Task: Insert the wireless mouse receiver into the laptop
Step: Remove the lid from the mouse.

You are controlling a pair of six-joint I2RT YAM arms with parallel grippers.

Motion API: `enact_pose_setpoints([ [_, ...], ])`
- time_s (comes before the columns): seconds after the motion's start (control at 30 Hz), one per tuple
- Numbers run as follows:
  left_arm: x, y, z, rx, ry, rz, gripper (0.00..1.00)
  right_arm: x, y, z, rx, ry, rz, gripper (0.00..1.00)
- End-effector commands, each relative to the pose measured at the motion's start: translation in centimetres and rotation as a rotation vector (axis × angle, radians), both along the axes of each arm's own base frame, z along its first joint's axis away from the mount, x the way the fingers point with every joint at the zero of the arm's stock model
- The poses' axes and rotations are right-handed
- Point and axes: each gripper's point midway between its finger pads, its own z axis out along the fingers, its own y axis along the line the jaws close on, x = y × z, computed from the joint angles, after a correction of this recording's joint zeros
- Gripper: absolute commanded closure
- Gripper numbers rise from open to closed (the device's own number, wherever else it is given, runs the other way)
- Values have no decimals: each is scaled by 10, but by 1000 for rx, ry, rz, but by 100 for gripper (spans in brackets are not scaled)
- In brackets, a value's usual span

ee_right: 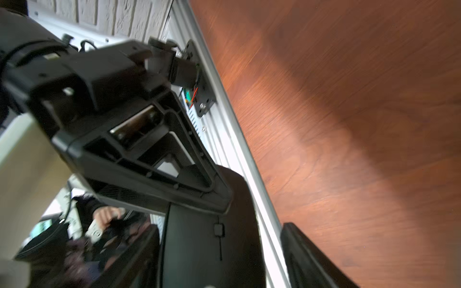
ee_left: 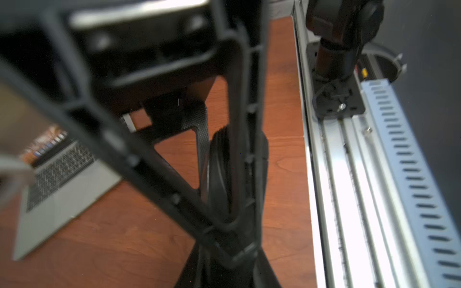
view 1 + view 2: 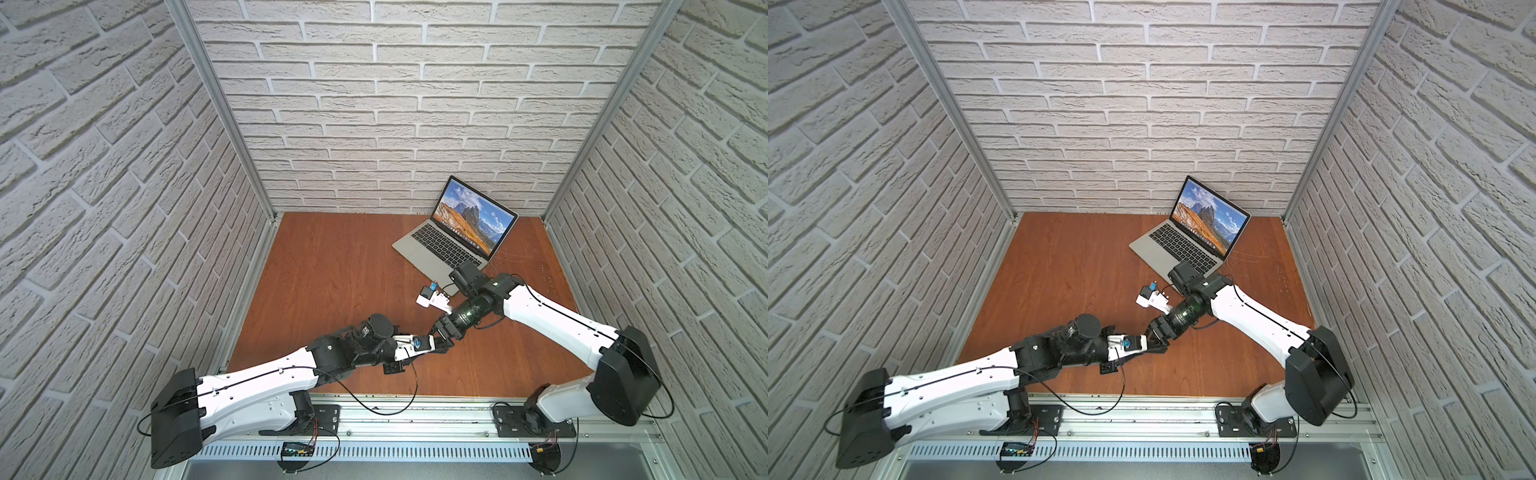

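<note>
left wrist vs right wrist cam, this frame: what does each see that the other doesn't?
Only left wrist: the laptop, showing its keyboard and a strip of screen, blurred; the right arm's base on the rail.
Only right wrist: the brick wall; a black base plate with a red wire.
Both: the wooden table, the aluminium rail, and black gripper fingers close up; I cannot tell whose. The wireless mouse receiver is not identifiable in either.

A reddish wooden tabletop (image 3: 332,270) is enclosed by white brick-patterned walls (image 3: 374,104). Aluminium posts (image 3: 219,104) are set in the back corners.
</note>
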Motion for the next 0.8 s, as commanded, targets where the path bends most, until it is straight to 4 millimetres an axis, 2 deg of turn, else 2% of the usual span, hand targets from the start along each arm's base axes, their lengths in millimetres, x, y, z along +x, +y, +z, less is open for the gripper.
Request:
enact_pose_setpoints([
  [0.0, 4, 6, 19, -149, 341, 89, 100, 39, -6, 8, 18, -294, -141, 12],
  [0.07, 4, 10, 22, -165, 476, 89, 100, 42, -7, 15, 70, -401, -162, 12],
  [0.17, 3, 11, 25, -158, 588, 62, 100, 35, -4, 11, 103, -538, -119, 12],
  [0.43, 8, 11, 24, -146, 681, 35, 100, 23, 11, 3, 74, -639, -28, 20],
  [0.5, 10, 11, 25, -147, 694, 32, 100, 21, 13, 4, 72, -638, -16, 26],
  [0.63, 12, 13, 22, -143, 711, 35, 100, 19, 15, -3, 54, -613, -2, 45],
  [0.77, 13, 15, 14, -131, 734, 37, 100, 19, 16, -6, 50, -593, -6, 58],
])
